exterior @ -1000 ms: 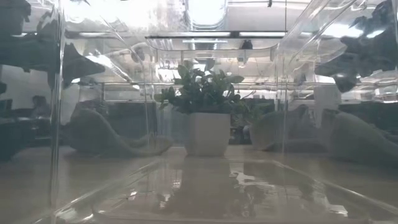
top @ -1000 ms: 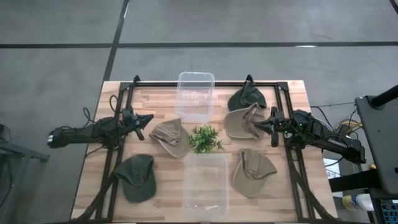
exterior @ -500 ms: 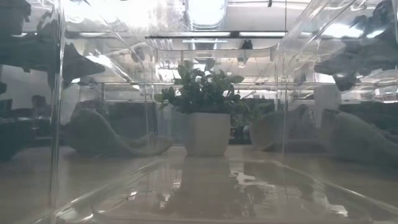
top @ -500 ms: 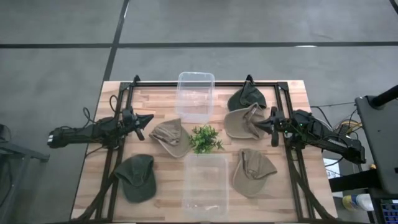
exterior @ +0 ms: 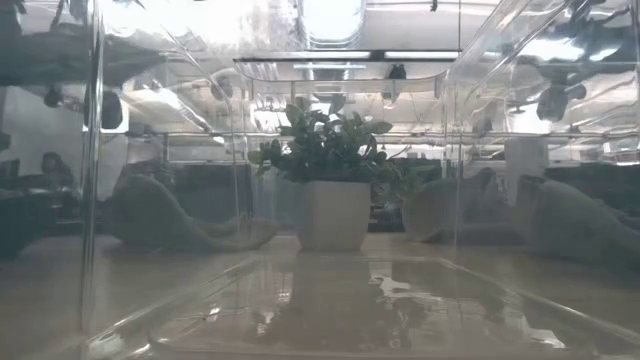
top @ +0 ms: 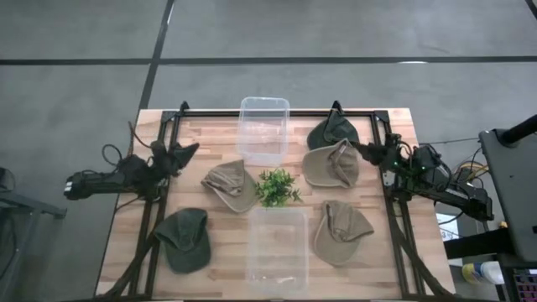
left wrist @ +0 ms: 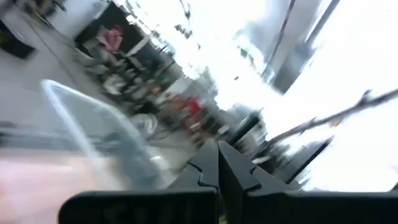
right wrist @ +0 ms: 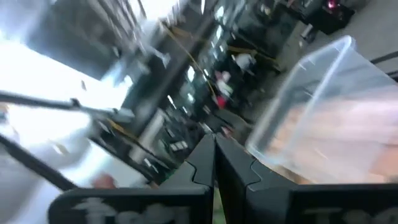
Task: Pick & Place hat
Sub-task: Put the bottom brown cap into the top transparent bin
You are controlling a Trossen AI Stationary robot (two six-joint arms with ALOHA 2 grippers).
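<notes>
Five hats lie flat on the wooden table in the high view: a tan one [top: 231, 184] left of the plant, a dark green one [top: 186, 239] near the left front, a dark green one [top: 331, 132] far right, a tan one [top: 330, 164] below it and a tan one [top: 342, 228] near right. My left gripper [top: 189, 149] hangs shut over the table's left side, left of the tan hat; its fingers meet in the left wrist view [left wrist: 217, 163]. My right gripper [top: 356, 148] is shut beside the far right hats, its fingers closed in the right wrist view [right wrist: 214, 155]. Neither holds anything.
A clear bin [top: 263, 130] stands at the table's far middle and another [top: 277, 250] at the near middle. A small potted plant [top: 277, 186] sits between them, showing in the low view as a white pot [exterior: 330, 215]. Black frame rails run along both sides.
Both grippers have pulled back from the hats and tipped upward. The left one has moved toward the table's left and far edge, the right one toward the right and far edge, away from the tan hat. The hats have stayed in place.
</notes>
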